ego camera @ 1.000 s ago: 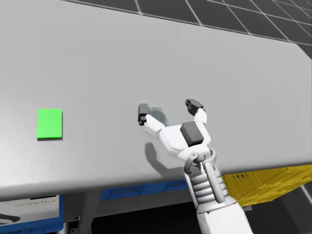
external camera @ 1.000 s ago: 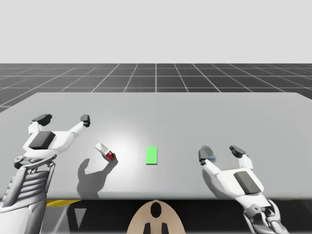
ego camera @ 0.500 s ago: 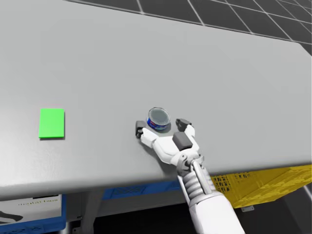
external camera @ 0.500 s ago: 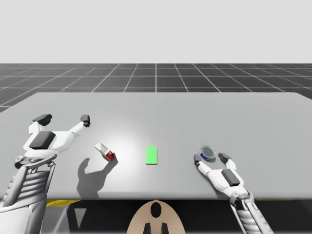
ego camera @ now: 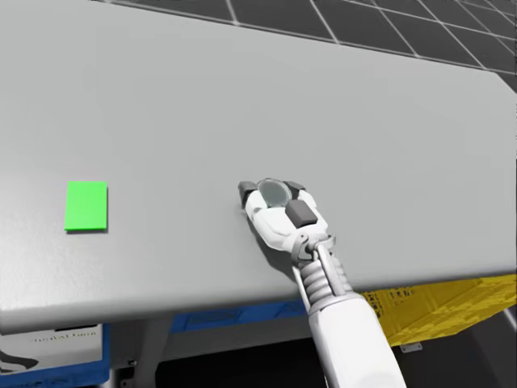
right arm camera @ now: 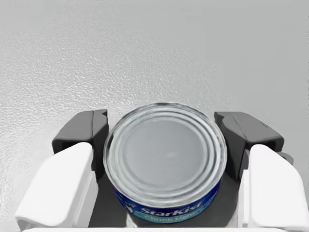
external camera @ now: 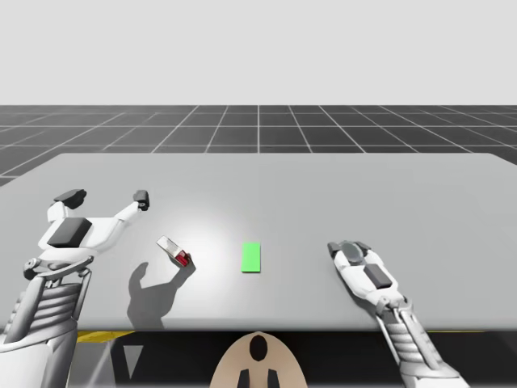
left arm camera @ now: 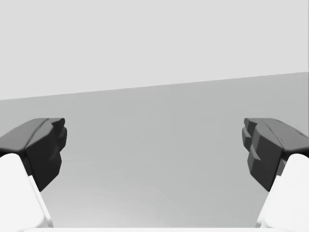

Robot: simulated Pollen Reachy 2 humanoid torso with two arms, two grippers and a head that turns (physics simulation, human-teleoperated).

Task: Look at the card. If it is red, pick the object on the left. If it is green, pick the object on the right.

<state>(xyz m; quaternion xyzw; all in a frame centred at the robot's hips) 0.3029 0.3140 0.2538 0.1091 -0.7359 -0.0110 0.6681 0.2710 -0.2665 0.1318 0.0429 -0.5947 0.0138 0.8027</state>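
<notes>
The card [external camera: 251, 257] [ego camera: 86, 205] is green and lies flat at the table's middle. To its right stands a low blue can with a silver lid [external camera: 349, 248] [ego camera: 273, 191] [right arm camera: 165, 154]. My right gripper [external camera: 347, 250] [ego camera: 271, 191] [right arm camera: 164, 137] is shut on it, one dark finger against each side. A small red and white box [external camera: 174, 251] lies to the left of the card. My left gripper [external camera: 107, 196] [left arm camera: 154, 145] hangs open above the table, left of and behind that box, with nothing between its fingers.
The grey table [external camera: 258, 182] stretches far behind the objects. Below its front edge in the head view sit a yellow crate [ego camera: 436, 311] and a blue crate [ego camera: 214, 317].
My right gripper came down around the blue can and its fingers closed from wide open onto the can's sides. The left arm, card and box stayed put.
</notes>
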